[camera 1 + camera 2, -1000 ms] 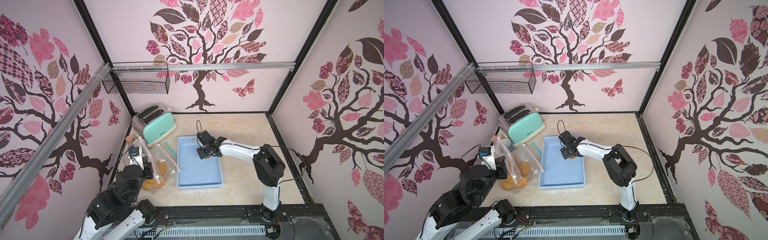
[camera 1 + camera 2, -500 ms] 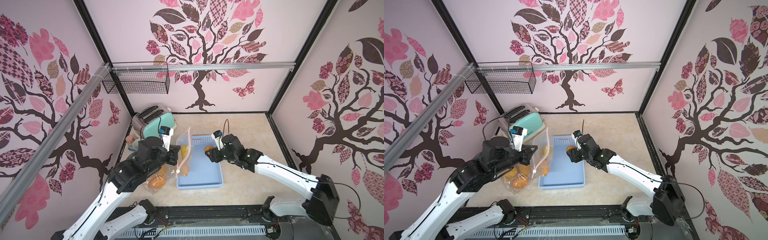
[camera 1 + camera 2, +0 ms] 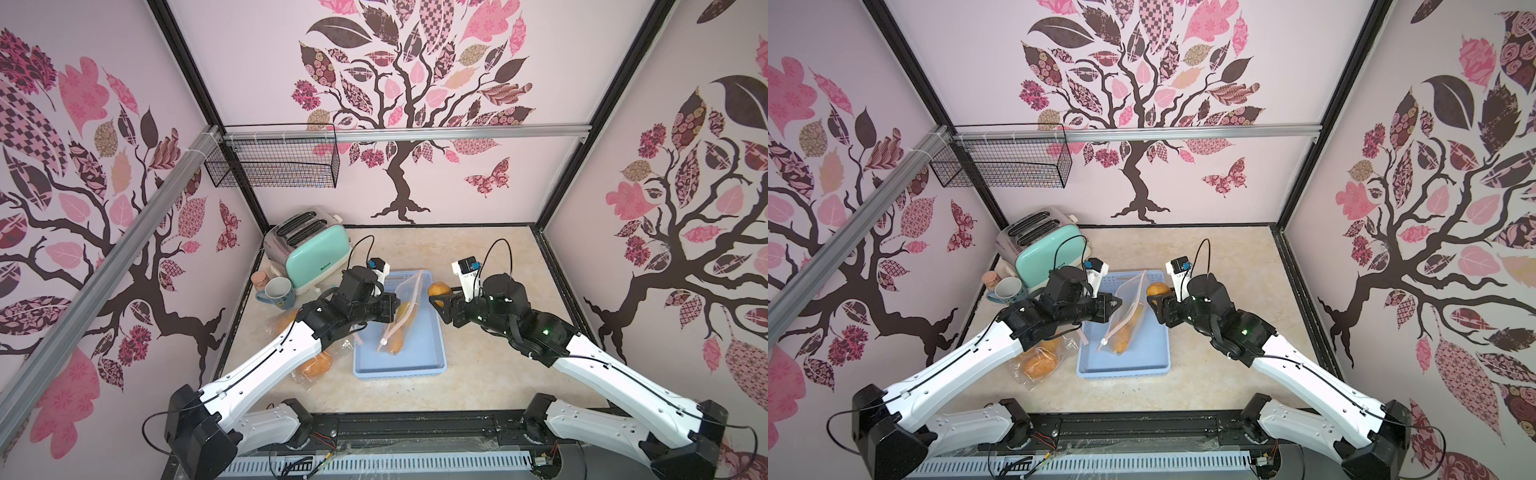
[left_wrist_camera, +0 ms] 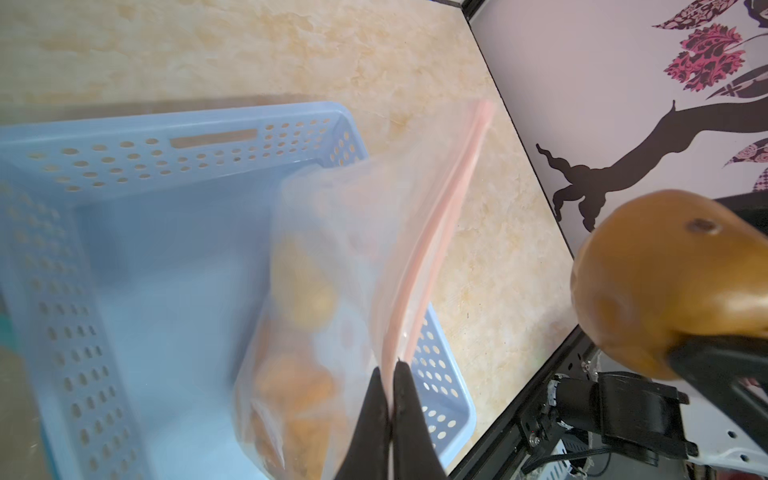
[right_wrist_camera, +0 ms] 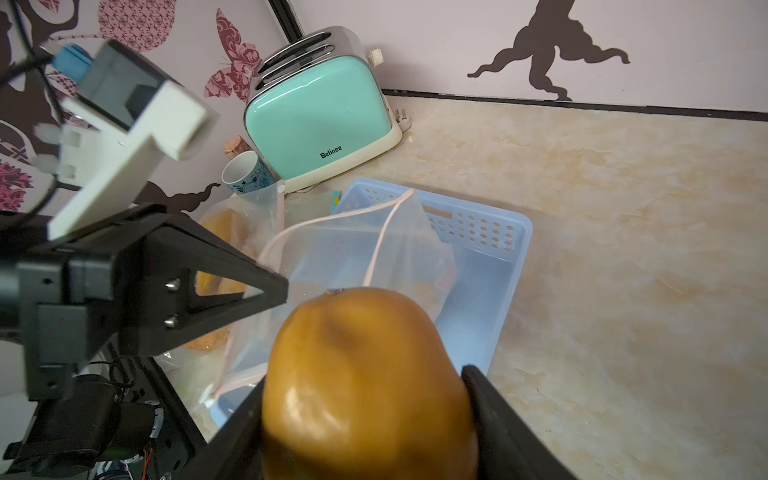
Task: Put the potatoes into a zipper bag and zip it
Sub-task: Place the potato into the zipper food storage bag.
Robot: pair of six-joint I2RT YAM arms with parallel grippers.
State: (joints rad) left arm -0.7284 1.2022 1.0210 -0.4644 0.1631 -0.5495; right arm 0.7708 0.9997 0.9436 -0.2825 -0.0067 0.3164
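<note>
Nearest the robot's base, under the left forearm, a second clear bag [image 3: 305,376] lay on the table [image 3: 478,374] with orange-brown potatoes [image 3: 318,363] inside it. Just beside it, toward the middle, stood a blue tray [image 3: 424,353] with perforated walls. The zipper bag [image 3: 405,316] slanted above this tray with its lower end down inside it. Whether that end rested on the tray floor could not be told. More potatoes showed through its clear side in both top views [image 3: 1121,343]. The left gripper [image 4: 390,374] had its jaws pressed tight together on the bag's pink zip strip, as the left wrist view showed, and held the bag up by that edge. The mouth of the bag gaped toward the right arm. The right gripper [image 3: 1156,297] had its jaws set apart by the width of one tan potato [image 3: 439,289], which it clamped between its two black fingers [image 5: 494,411]. That potato was held in the air by the far right corner of the tray, near the bag's mouth but not touching it. Further back on the left, a mug [image 3: 278,291] stood just beside a mint-green toaster [image 3: 313,253] in the corner. On the back wall above them hung a black wire basket [image 3: 274,162].
</note>
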